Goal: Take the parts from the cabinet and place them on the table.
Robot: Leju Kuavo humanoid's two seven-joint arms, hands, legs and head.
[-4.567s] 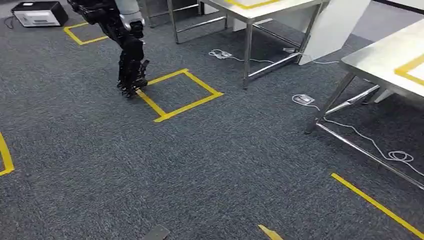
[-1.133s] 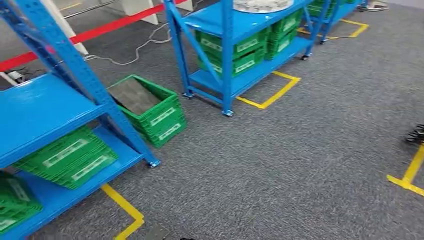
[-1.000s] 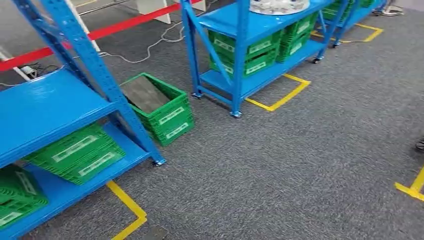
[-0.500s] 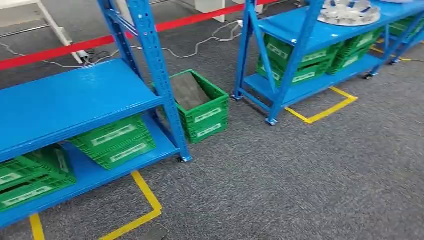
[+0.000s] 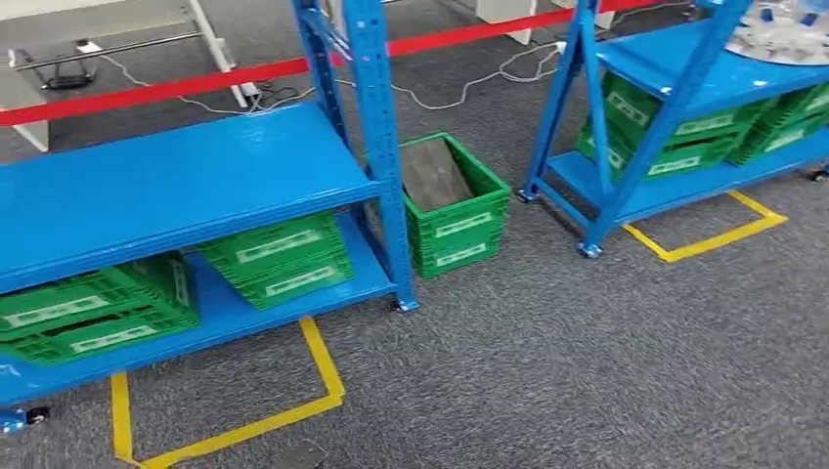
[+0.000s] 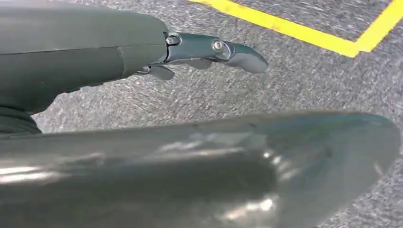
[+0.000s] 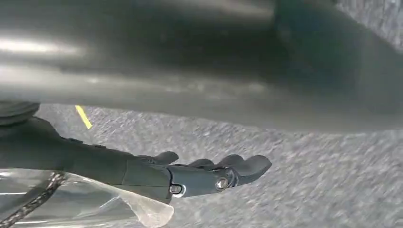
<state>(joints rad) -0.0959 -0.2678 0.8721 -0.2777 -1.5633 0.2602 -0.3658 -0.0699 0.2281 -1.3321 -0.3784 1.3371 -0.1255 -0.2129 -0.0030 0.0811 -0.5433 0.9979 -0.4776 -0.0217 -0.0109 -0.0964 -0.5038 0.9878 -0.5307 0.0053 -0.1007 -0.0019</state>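
Two blue shelf racks stand ahead in the head view. The near rack (image 5: 176,176) has a bare middle shelf and green crates (image 5: 279,259) on its bottom shelf. On the far rack (image 5: 684,88) at the right lies a round silver part (image 5: 782,34), cut off by the picture's edge. My left hand (image 6: 204,50) hangs over the grey carpet with its fingers stretched out and nothing in them. My right hand (image 7: 204,173) also hangs over the carpet, fingers extended and holding nothing. A clear plastic sheet (image 7: 109,204) shows beside its wrist.
A green crate (image 5: 455,200) with a grey slab inside sits on the floor between the racks. Yellow tape outlines (image 5: 323,376) mark the carpet by each rack. A red barrier strip (image 5: 196,83) and white cables (image 5: 469,83) run behind them.
The camera has turned: steel tables filled the view 4.6 s ago, and since then the racks have slid rightward and come closer. Both hands keep hanging with nothing in them.
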